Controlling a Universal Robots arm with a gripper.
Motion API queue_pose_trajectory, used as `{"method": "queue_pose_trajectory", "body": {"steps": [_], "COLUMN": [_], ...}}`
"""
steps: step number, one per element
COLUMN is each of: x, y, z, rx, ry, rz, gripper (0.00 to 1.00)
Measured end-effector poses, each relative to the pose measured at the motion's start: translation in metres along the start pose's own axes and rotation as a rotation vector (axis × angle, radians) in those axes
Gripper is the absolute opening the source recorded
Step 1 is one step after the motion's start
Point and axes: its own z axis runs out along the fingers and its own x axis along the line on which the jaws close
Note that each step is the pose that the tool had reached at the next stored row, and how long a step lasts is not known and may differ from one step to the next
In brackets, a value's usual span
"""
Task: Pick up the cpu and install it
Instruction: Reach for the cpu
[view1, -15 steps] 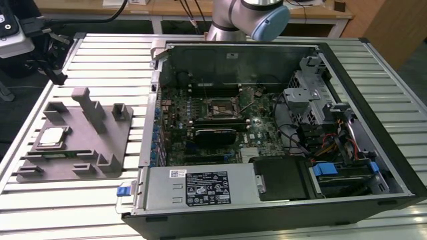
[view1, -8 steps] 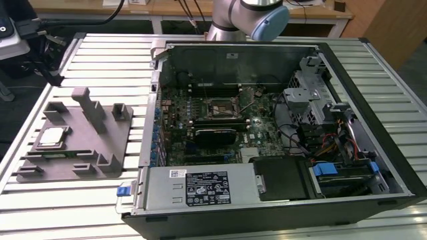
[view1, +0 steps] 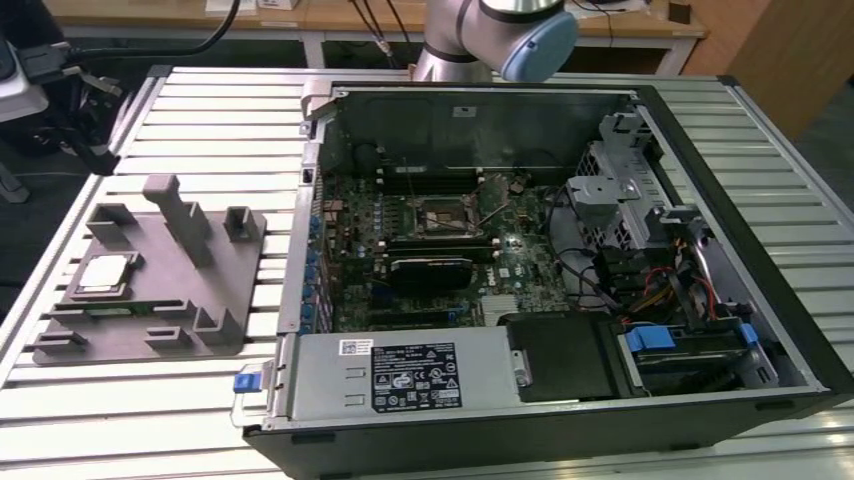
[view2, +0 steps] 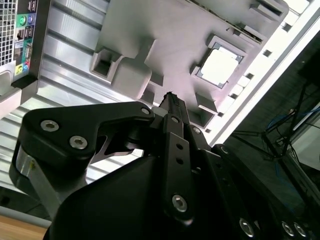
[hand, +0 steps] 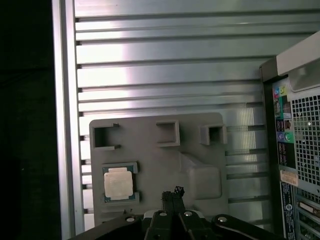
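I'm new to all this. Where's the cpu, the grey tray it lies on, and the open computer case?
cpu (hand: 119, 183): first wrist view, middle of its silver top.
tray (hand: 155, 167): first wrist view, bare flat grey surface beside the cpu.
case (view1: 507, 125): exterior view, its inner metal wall.

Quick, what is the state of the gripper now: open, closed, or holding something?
Gripper: closed, holding nothing. The cpu lies in the grey tray, apart from the fingertips.
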Motion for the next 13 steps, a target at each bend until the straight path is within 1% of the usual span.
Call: {"method": "queue_pose_trajectory", "body": {"steps": [5, 13], "x": [0.0059, 0.0123], "y": [-0.0007, -0.0043], "z": [0.0026, 0.0071], "rx": [0.0, -0.0003], "ry": [0.0001, 0.0001], "rz": [0.0, 0.0], "gripper": [0.11, 0.11]}}
